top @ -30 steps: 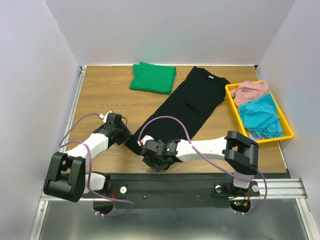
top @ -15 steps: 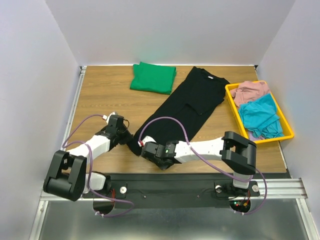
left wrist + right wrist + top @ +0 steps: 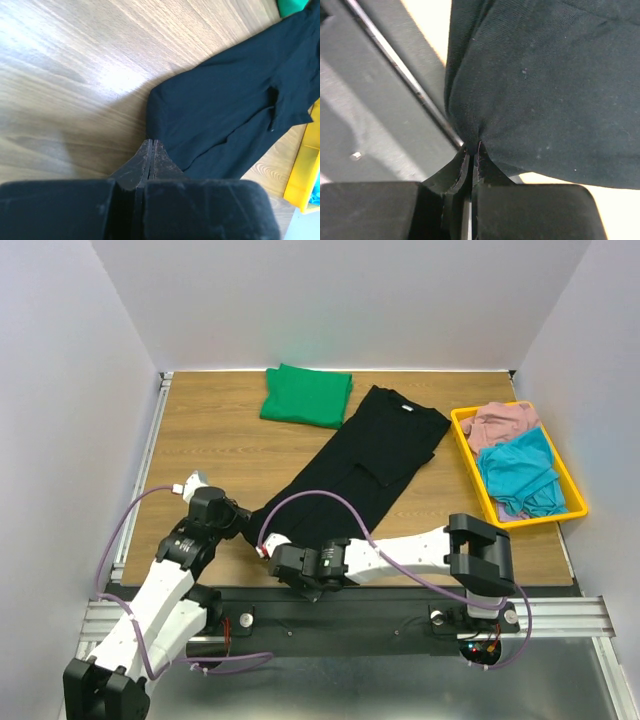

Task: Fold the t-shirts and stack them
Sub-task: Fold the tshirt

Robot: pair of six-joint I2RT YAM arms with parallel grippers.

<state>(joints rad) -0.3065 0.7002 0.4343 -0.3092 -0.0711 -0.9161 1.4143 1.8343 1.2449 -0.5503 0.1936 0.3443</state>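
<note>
**Overhead and wrist views: both arms at the hem.** The black shirt lies flat on the table. Its long axis runs from the hem at 7 o'clock to the collar at 1 o'clock in the overhead view.

- **Left gripper**: it meets the hem's outer corner. In its wrist view the fingers are pressed together, with the cloth edge at their tips, apparently pinched.
- **Right gripper**: it holds the other hem corner at the table's near edge. Its fingers are closed on a bunched fold of the fabric.

The green shirt sits folded at about 10 o'clock from the black one's middle, just beside its upper edge. A yellow bin of other cloths stands at 3 o'clock.

The rest of the garment lies toward 1 o'clock from both grippers, so a lengthwise fold would likely carry the hem along that axis toward the collar. Both arms start about equally far from the collar. Uneven travel between them would probably skew the fold.
</note>
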